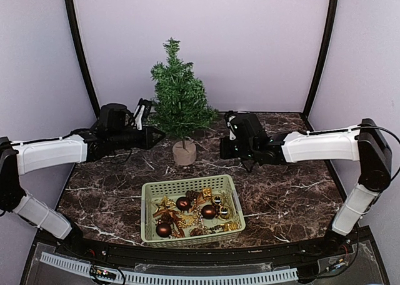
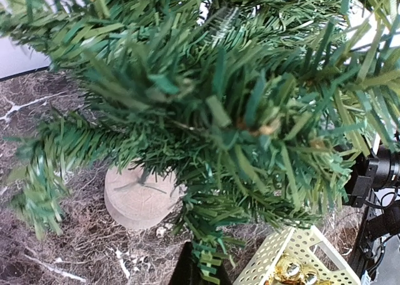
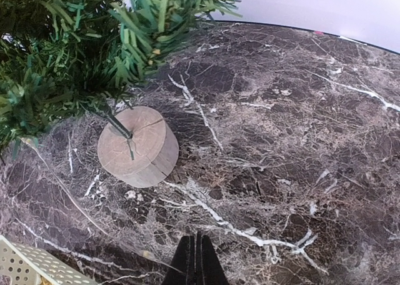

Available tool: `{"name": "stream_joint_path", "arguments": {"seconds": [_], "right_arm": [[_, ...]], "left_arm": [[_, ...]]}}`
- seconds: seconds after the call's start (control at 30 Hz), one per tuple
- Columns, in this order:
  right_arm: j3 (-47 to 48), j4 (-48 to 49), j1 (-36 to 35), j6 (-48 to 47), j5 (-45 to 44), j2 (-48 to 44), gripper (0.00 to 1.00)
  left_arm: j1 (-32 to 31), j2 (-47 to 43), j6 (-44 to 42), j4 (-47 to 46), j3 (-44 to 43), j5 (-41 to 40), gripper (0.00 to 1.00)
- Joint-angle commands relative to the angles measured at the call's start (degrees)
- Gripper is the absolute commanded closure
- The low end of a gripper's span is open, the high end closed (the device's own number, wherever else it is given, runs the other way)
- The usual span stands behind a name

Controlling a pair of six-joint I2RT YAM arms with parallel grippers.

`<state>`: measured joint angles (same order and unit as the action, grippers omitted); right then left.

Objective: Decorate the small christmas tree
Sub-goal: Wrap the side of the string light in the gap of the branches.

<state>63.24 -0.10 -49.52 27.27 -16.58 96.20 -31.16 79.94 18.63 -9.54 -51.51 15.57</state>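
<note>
Tree (image 1: 180,100) stands behind basket (image 1: 187,181); left gripper (image 1: 159,135) pinched shut among its needles. Right gripper (image 3: 197,260) closed, empty.

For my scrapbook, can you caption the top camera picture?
A small christmas tree stands on the marble table behind a basket of ornaments.

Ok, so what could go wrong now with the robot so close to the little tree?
1. The left hand is shut right in the small christmas tree's lower branches. If needles are pinched, pulling back might drag it.
2. The tree stands only on a small wooden stump base, so a tug could tip it toward the basket of baubles.
</note>
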Motion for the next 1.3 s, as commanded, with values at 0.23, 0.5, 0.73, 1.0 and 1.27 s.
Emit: {"name": "stream_joint_path", "arguments": {"seconds": [0.23,0.5,0.73,1.0,1.27], "right_arm": [[-0.3,-2.1,-0.9,-5.2,1.5,-9.7,1.00],[4.9,-6.0,-1.3,-9.4,1.5,-10.0,1.00],[8.9,-7.0,-2.2,-11.6,0.9,-8.5,1.00],[13.4,-8.2,-1.2,-12.2,-0.5,-5.3,1.00],[13.9,-4.8,2.2,-11.5,6.3,0.7,1.00]], "left_arm": [[7.6,-3.3,1.9,-2.9,2.3,6.8,1.00],[9.4,-0.8,-1.0,-1.2,-1.0,9.1,1.00],[9.7,0.1,-1.7,-1.3,-1.8,9.8,1.00],[10.1,0.0,-2.1,-1.3,-1.3,10.3,1.00],[11.1,1.9,-3.2,-2.1,-2.5,11.5,1.00]]}}
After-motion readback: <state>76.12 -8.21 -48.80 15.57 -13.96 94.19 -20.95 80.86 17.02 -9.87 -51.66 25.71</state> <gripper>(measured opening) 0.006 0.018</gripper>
